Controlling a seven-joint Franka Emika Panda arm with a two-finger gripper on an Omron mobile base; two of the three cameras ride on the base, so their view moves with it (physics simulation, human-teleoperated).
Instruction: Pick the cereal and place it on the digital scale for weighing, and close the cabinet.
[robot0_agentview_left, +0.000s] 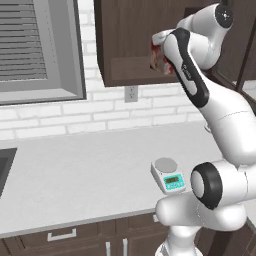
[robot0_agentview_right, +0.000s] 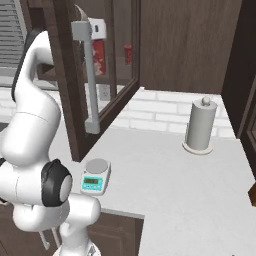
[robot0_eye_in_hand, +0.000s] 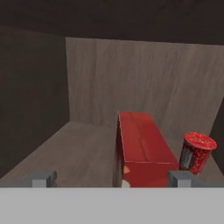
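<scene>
No legible txt anywhere.

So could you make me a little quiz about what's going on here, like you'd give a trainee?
1. True or false: the cereal already sits on the digital scale.
2. What stands beside the cereal inside the cabinet?
A. a small red can
B. a glass bottle
C. a white bowl
3. Fill in: the gripper is ____, with its fingers still short of the cereal.

Key
1. False. The cereal is inside the cabinet, and the scale's round plate on the counter is bare.
2. A. The red can stands close beside the box.
3. Open. The fingers are spread wider than the box and have not closed on it.
</scene>
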